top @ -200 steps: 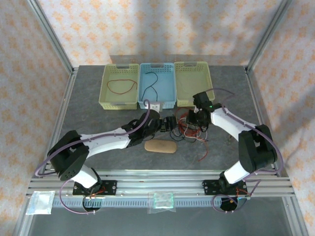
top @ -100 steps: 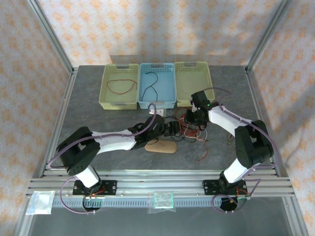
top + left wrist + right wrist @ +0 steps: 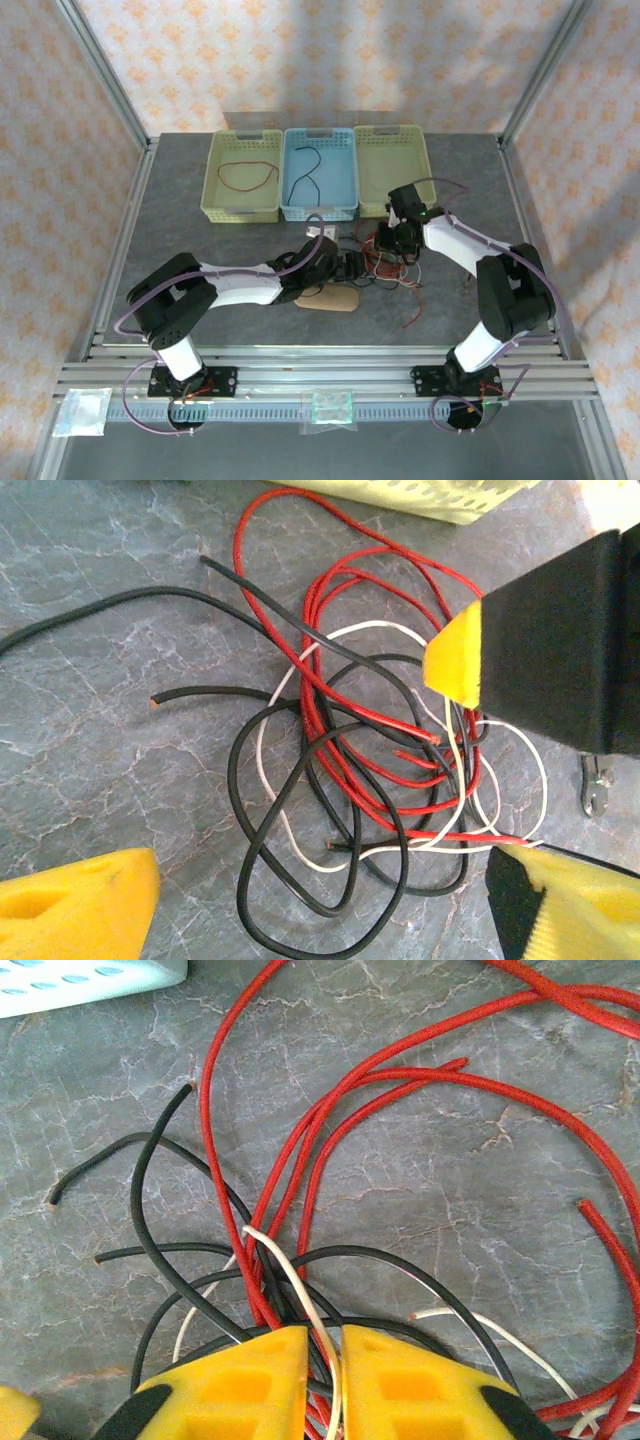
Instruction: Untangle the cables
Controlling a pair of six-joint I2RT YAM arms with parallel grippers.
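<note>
The cables [image 3: 378,264] lie as a tangle of red, black and white wires on the grey table between the two grippers. In the left wrist view the cables [image 3: 370,770] spread in loops, and my left gripper [image 3: 325,880] is open and wide above them, its yellow fingers [image 3: 90,900] on either side. My left gripper [image 3: 352,266] sits at the tangle's left edge. My right gripper [image 3: 325,1345] is shut on a white cable [image 3: 300,1290], with red and black strands bunched at the pads. My right gripper [image 3: 388,243] is at the tangle's upper right.
Three baskets stand at the back: a yellow one [image 3: 212,180] holding a red wire [image 3: 248,178], a blue one [image 3: 320,212] holding a black wire [image 3: 305,175], and a yellow-green one [image 3: 392,170]. A tan oval pad [image 3: 326,299] lies in front of the tangle.
My left gripper has moved right, up to the tangle, and its arm has swung in. My right gripper has shifted slightly left and back.
</note>
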